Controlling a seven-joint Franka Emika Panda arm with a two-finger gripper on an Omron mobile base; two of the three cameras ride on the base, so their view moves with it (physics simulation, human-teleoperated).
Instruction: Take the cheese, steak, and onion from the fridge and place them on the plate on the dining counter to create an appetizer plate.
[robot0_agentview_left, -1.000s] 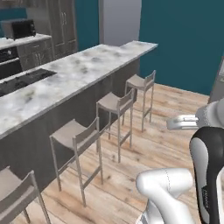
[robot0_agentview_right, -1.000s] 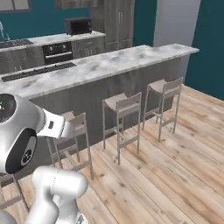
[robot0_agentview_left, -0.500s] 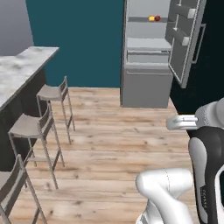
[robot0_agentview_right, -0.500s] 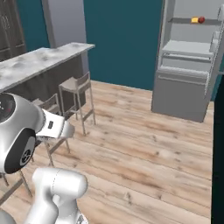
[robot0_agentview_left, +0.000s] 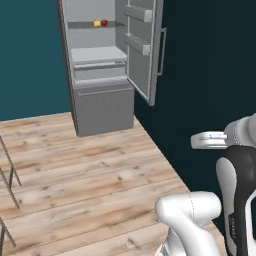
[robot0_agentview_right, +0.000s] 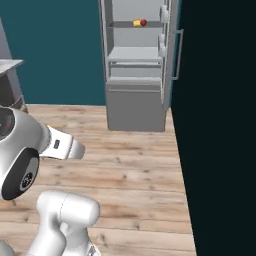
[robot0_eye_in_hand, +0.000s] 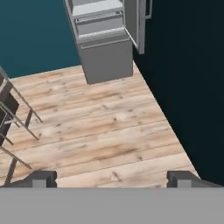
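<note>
Gripper (robot0_eye_in_hand: 111, 177) spread wide, pinching nothing, hanging over bare plank floor (robot0_eye_in_hand: 100, 131). Fridge (robot0_agentview_left: 102, 107) standing open at about twelve o'clock in the hand view, well apart. On its upper shelf: cheese (robot0_agentview_left: 97, 23) with onion (robot0_agentview_left: 104, 22) just beside it at three o'clock. Steak too small to pick out. Likely next: closing the gap straight ahead, then reaching high for that shelf.

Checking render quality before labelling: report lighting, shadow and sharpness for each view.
Left base view: flat even light, fridge sharp, right side near-black. Right base view: same, cheese and onion tiny but distinct. Hand view: wooden floor slightly soft, no glare, open tool casts no visible shadow.
</note>
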